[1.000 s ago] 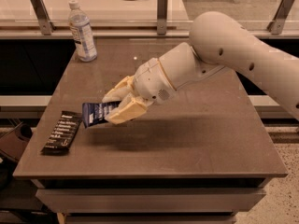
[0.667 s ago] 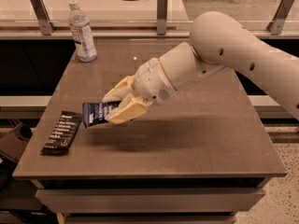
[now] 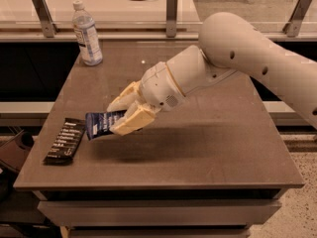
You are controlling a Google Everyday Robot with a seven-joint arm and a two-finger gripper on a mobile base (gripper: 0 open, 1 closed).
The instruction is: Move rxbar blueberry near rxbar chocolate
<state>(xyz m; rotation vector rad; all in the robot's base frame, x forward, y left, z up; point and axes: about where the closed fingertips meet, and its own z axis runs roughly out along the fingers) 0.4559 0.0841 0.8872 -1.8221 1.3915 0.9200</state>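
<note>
The rxbar blueberry (image 3: 100, 123), a dark blue wrapper with white lettering, is between the opening cream fingers of my gripper (image 3: 119, 116), a little above the table. The bar's free end points left. The rxbar chocolate (image 3: 65, 140), a black wrapper with rows of white lettering, lies flat near the table's front left edge, just left of the blue bar's free end. My white arm reaches in from the upper right.
A clear water bottle (image 3: 87, 33) with a white cap stands at the back left of the brown table (image 3: 208, 148). A metal rail and a glass partition run behind the table. The floor drops away at the left and front edges.
</note>
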